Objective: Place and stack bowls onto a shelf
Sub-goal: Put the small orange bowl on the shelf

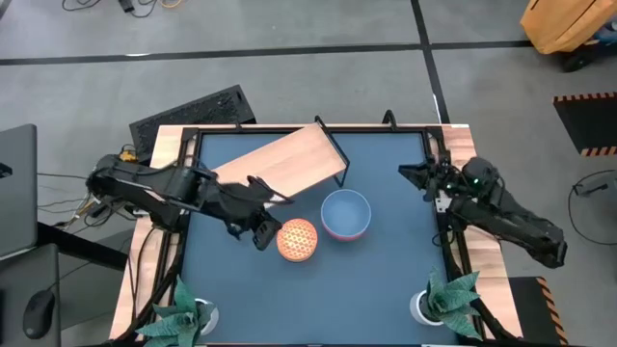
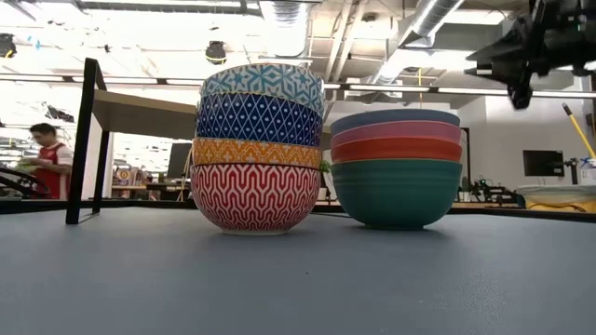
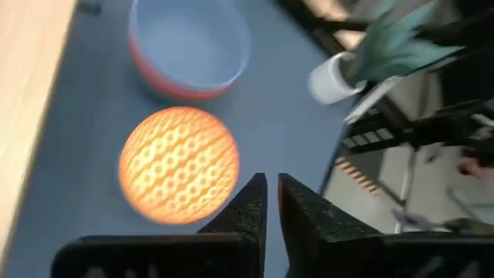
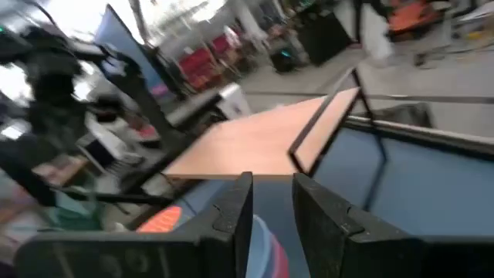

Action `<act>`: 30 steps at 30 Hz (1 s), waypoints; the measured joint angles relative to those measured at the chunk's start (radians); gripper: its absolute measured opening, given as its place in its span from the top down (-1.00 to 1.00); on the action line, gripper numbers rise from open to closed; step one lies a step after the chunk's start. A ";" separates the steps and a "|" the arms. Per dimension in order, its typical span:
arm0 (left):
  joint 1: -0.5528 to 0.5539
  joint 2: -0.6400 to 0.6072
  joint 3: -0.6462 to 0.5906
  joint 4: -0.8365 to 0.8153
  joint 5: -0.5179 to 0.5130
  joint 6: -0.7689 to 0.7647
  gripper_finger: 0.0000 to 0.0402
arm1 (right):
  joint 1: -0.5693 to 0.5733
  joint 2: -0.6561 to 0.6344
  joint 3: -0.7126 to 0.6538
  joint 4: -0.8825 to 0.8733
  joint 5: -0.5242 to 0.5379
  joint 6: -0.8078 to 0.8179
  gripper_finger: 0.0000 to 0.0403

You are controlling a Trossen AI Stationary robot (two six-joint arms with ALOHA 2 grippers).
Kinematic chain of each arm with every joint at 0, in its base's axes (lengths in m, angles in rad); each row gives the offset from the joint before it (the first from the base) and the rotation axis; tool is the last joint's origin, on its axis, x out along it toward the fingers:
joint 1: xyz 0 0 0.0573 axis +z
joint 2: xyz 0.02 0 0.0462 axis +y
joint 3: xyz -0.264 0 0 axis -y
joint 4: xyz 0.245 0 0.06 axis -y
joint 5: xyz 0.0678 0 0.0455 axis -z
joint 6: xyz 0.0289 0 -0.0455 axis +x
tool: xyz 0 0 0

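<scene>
Patterned bowl stack (image 2: pixel 257 149) beside plain bowl stack (image 2: pixel 396 167); no legible writing.

No text (or numbers) can be read anywhere.

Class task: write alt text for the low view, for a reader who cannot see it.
Two stacks of round bowls stand side by side on the dark blue tabletop: four patterned bowls and four plain bowls, green at the bottom. The wooden shelf on black legs stands behind.

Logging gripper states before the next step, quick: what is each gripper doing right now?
Left gripper: nearly shut, empty, beside the orange-topped bowl stack.
Right gripper: open, empty, at the table's right edge.
</scene>
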 joint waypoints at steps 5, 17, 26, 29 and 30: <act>-0.008 -0.010 0.000 0.172 0.002 0.119 0.81 | 0.003 0.186 0.224 -0.230 0.012 -0.110 0.41; -0.025 -0.007 0.000 0.211 0.042 0.231 -0.02 | 0.128 0.568 0.490 -0.498 0.061 -0.276 -0.06; -0.006 0.073 -0.002 -0.018 -0.033 0.399 -0.16 | 0.163 0.738 0.491 -0.511 0.066 -0.302 -0.18; 0.007 0.114 -0.002 -0.015 -0.064 0.404 -0.16 | 0.163 0.765 0.492 -0.516 0.071 -0.304 -0.16; 0.013 0.131 -0.002 -0.015 -0.068 0.402 -0.16 | 0.162 0.772 0.491 -0.521 0.073 -0.304 -0.16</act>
